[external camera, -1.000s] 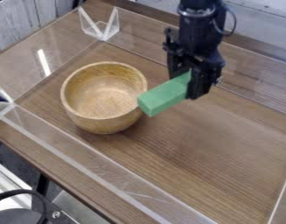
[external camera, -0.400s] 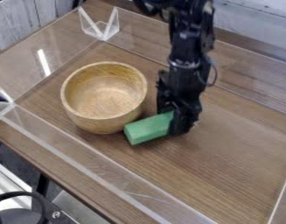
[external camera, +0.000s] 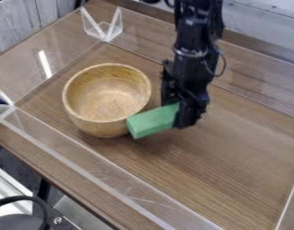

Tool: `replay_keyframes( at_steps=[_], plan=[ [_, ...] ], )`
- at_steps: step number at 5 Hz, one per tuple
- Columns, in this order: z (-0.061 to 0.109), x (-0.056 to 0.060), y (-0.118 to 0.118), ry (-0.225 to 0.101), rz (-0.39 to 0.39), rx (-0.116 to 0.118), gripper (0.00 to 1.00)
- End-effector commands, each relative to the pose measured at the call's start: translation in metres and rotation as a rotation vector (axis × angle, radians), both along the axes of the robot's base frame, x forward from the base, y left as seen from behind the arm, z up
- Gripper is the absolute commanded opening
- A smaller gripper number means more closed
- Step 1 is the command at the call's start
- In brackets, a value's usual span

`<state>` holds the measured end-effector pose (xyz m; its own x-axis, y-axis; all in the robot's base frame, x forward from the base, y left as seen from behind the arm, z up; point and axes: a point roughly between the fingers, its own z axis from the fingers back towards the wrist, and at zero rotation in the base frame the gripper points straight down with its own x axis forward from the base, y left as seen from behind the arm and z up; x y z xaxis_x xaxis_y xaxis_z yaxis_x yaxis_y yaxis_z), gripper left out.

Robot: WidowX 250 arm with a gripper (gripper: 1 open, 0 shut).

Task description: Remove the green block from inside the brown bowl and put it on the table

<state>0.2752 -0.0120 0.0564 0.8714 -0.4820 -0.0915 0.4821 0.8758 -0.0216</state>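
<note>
I get one view only — a camera set high off a corner of the table (external camera: 233, 171), looking down at a slant, fairly near; the arm (external camera: 195, 36) enters from upper centre.

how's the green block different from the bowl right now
The block is bright green, a flat bar; the bowl is tan, round and far wider. The block is clamped in the gripper, tilted; the bowl sits upright on the table, empty. They're close together.

The brown bowl (external camera: 107, 99) is matt grainy wood, the table (external camera: 233, 171) smooth wood-grain, the green block (external camera: 153, 120) matt.
</note>
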Motion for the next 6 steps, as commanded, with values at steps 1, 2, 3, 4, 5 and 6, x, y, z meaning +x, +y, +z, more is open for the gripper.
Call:
replay_keyframes(
  at_steps=[1, 2, 3, 4, 5, 6],
  plan=[
    [0.009, 0.014, 0.001, -0.074, -0.022, -0.045, 0.0],
    [0.001, 0.014, 0.004, -0.055, -0.029, -0.084, 0.0],
    [-0.007, 0.016, 0.006, -0.039, -0.036, -0.124, 0.0],
    [-0.016, 0.015, 0.007, -0.027, -0.043, -0.097, 1.0],
    [-0.022, 0.014, 0.009, -0.016, -0.046, -0.069, 0.0],
    [-0.025, 0.015, 0.007, -0.016, -0.057, -0.049, 0.0]
  ],
)
